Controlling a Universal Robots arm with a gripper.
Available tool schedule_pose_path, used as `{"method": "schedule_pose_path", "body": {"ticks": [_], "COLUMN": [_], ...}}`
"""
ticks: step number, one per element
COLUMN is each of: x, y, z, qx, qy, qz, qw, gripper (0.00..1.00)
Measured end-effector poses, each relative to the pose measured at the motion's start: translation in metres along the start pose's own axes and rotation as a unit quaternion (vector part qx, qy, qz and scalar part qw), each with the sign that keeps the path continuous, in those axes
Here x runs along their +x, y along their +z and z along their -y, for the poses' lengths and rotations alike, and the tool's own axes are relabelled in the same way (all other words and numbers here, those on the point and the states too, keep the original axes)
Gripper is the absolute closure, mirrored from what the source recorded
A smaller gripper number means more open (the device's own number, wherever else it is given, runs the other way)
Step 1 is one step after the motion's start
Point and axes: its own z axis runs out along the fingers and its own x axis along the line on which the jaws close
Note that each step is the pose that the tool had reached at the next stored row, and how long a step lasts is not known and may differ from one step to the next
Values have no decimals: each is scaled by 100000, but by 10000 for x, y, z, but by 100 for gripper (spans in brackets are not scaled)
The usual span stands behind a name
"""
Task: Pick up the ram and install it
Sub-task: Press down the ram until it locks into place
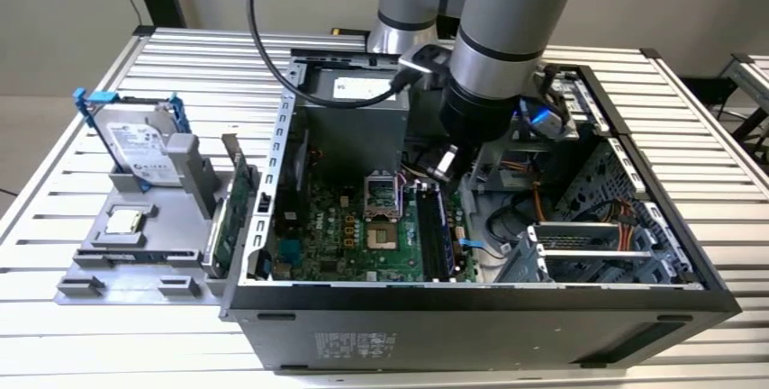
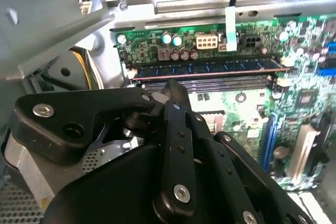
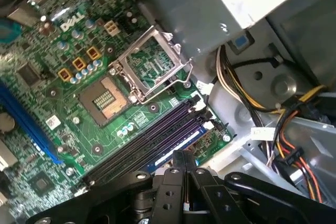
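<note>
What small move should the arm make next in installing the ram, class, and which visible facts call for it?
Probably a gentle press straight down. In the second wrist view the ram lies lengthwise in the bank of memory slots. In the first wrist view the claw is shut, its tip right over the stick. Whether the stick is fully seated cannot be told, so a short push seems the safest step.

You had the open computer case (image 1: 481,303) on the slatted table (image 1: 72,317), the motherboard (image 1: 337,227) inside it, and the parts stand (image 1: 132,263) just beside it on the exterior view's left.
</note>
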Motion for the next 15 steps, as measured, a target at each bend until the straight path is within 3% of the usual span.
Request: {"method": "schedule_pose_path", "body": {"ticks": [3,7,11,15], "x": [0,1,2,4], "y": [0,1,1,0], "z": [0,0,2,3], "qx": [22,152,358,590], "qy": [-2727,-6001,-9078,-12121], "qz": [15,119,264,413], "qw": [99963,99820,99586,99260], "gripper": [100,100,100,100]}}
